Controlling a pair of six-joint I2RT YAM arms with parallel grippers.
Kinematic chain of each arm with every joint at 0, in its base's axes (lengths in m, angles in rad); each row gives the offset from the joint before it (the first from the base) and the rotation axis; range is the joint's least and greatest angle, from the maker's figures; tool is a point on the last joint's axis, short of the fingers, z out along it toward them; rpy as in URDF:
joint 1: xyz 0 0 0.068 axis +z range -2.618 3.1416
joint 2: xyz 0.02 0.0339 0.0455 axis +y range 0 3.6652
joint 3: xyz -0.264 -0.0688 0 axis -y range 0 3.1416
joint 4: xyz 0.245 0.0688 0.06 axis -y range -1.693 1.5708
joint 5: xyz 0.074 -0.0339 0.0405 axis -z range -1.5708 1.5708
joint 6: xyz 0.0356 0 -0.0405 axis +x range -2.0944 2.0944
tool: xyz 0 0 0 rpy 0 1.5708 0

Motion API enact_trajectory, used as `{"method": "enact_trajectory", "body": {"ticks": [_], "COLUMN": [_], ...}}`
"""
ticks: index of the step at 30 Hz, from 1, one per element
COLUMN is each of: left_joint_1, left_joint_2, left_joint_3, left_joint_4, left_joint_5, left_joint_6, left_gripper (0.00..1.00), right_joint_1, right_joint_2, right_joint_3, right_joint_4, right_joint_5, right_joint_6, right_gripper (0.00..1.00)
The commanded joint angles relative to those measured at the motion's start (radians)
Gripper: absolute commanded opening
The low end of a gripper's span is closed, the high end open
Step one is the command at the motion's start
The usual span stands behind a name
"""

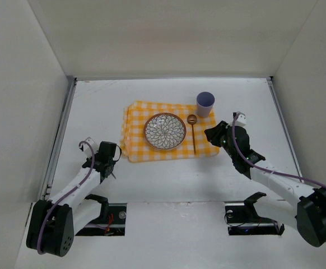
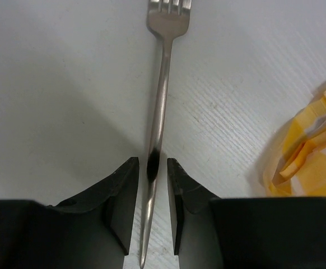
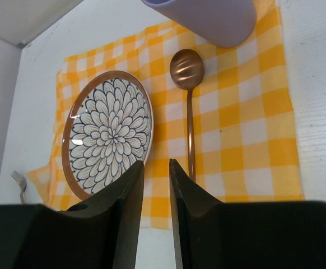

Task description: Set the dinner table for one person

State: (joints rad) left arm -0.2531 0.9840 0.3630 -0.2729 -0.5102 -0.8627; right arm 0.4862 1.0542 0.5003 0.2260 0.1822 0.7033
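Observation:
A silver fork (image 2: 162,84) lies on the white dinner table (image 1: 96,106), left of the yellow-and-white checked mat (image 1: 135,144). My left gripper (image 2: 153,162) straddles its handle with the jaws a little apart, a thin gap showing on each side. In the top view the left gripper (image 1: 111,165) hides most of the fork. On the mat are a flower-patterned plate (image 1: 165,131), a copper spoon (image 1: 192,133) to its right and a purple cup (image 1: 205,103). My right gripper (image 1: 210,134) hovers at the mat's right edge, jaws narrowly apart and empty (image 3: 156,163).
White walls enclose the table on three sides. The mat's folded corner (image 2: 311,143) lies just right of the left gripper. The fork's tines also show in the right wrist view (image 3: 19,180), beyond the plate (image 3: 107,137).

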Motion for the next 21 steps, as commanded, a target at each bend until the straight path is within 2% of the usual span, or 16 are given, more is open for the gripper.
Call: {"method": "enact_trajectory", "body": {"ticks": [1,6,10,12,16,19,21], "left_joint_1": [0.011,0.048,0.033,-0.013,-0.197,-0.319,-0.355], "left_joint_2": [-0.001,-0.017,-0.106,-0.114,-0.032,0.092,0.163], "left_joint_3": [-0.024,-0.033,0.011,0.074,0.23,0.359,0.407], "left_joint_4": [0.018,0.043,0.028,0.009,0.023,0.041,0.086], "left_joint_5": [0.025,0.096,0.09,0.05,-0.046,-0.074,-0.065], "left_joint_6": [-0.006,0.017,0.057,0.102,0.201,0.28,0.342], "left_gripper": [0.22,0.05,0.02,0.01,0.02,0.02,0.03], "right_joint_1": [0.01,0.01,0.01,0.007,0.01,0.01,0.01], "right_joint_2": [-0.002,0.0,-0.01,-0.003,0.0,0.007,0.003], "right_joint_3": [0.041,0.037,0.032,0.034,0.034,0.034,0.034], "right_joint_4": [0.055,0.056,0.061,0.056,0.062,0.062,0.062], "right_joint_5": [0.002,-0.001,0.011,0.005,0.016,0.013,0.017], "right_joint_6": [-0.018,-0.014,-0.015,-0.011,-0.016,-0.011,-0.016], "right_gripper": [0.31,0.32,0.36,0.41,0.52,0.54,0.55]}}
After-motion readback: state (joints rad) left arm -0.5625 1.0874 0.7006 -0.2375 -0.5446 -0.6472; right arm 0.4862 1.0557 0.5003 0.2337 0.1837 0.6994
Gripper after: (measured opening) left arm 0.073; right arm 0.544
